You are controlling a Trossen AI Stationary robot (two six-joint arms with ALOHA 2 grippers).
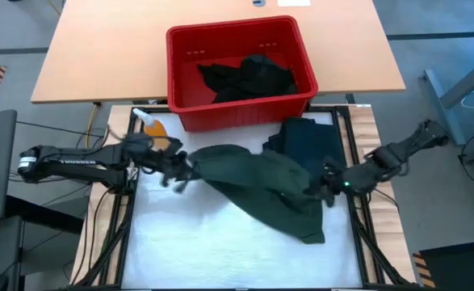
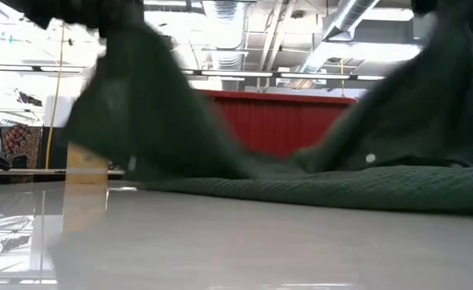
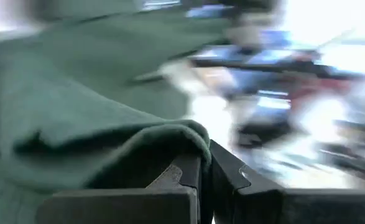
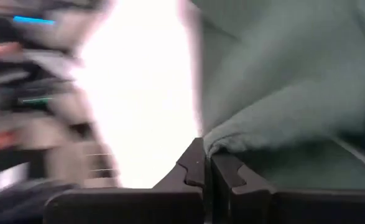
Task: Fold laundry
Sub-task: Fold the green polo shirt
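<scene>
Clearly the green shirt (image 1: pixel 261 184) is sagging limp and light between the left gripper (image 1: pixel 184 170) and right gripper (image 1: pixel 317 191), each pinching an edge fold above the table (image 1: pixel 180 250), so gripping hems is working best.

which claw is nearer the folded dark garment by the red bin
Right. The right claw grips the green shirt just in front of the folded dark garment. The left claw holds the shirt's other end, across the table from it.
</scene>
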